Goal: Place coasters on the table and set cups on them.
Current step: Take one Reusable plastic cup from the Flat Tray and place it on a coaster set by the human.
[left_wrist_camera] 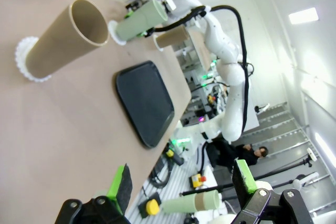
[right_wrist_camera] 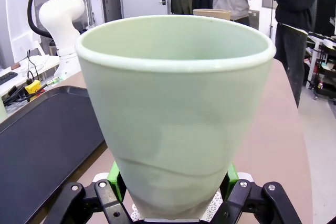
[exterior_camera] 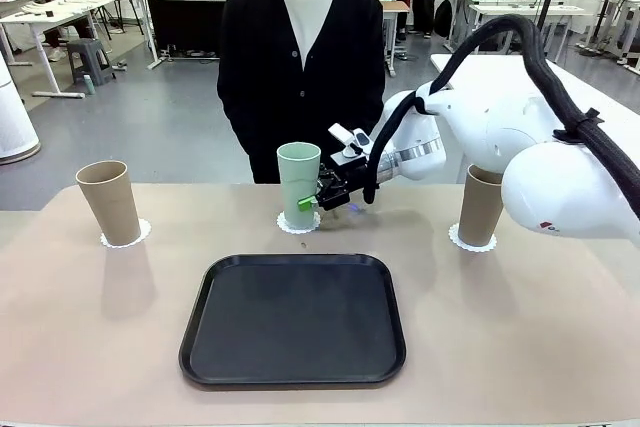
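Three cups stand on white lace coasters across the beige table. The left tan cup is on a coaster, and the right tan cup is on a coaster. In the middle, the mint green cup stands on its coaster. My right gripper is shut on its lower part. In the right wrist view the green pads press both sides of the mint cup. My left gripper hangs open over the table's near edge, well away from the tan cup.
A black rounded-square tray lies in front of the mint cup and has nothing on it. A person in a dark cardigan stands at the far edge behind the mint cup. My right arm reaches in over the right tan cup.
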